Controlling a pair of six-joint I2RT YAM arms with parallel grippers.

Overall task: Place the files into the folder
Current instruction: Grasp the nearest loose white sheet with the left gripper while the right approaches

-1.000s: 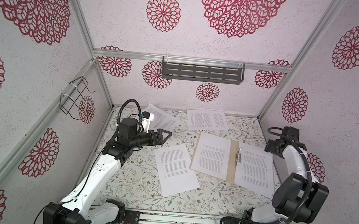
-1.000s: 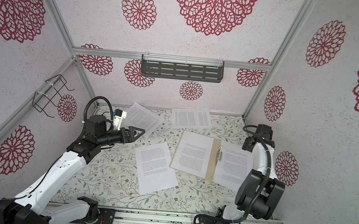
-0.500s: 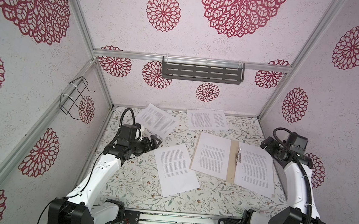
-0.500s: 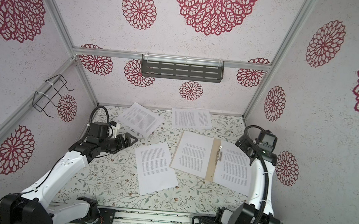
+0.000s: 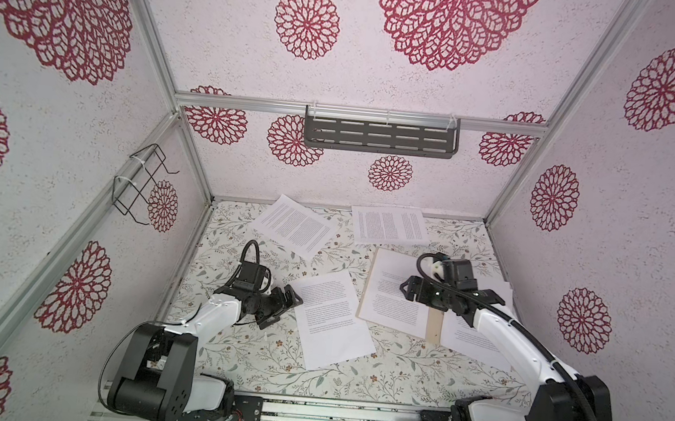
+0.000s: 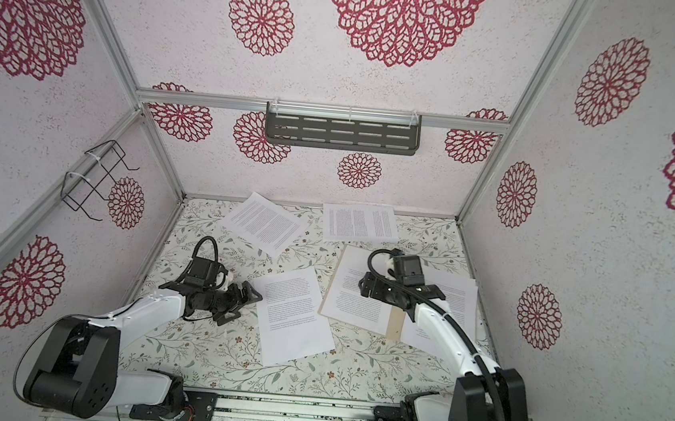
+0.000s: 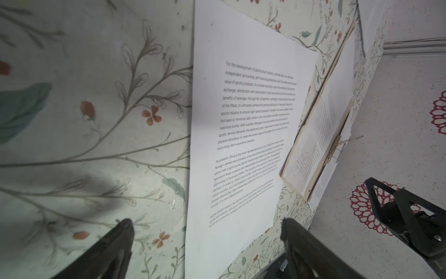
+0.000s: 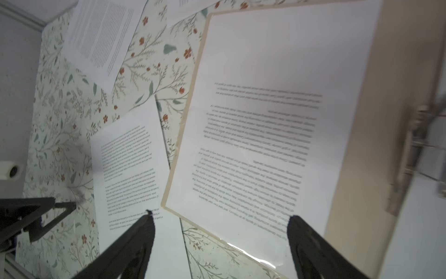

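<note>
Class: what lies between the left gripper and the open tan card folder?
A loose white printed paper sheet lies between left gripper and tan folder, in both top views.

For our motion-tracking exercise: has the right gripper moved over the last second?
Yes. The right gripper has swung leftward in a top view, from the folder's far-right corner to above its left-hand sheet.

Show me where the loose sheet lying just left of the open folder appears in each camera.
Top view: the loose sheet lies mid-table, just below centre.
Top view: same spot.
Left wrist: it fills the middle of the frame.
Right wrist: it lies off centre, beside a corner of the folder.
Shared landmark: the folder's tan spine, visible in all four.
</note>
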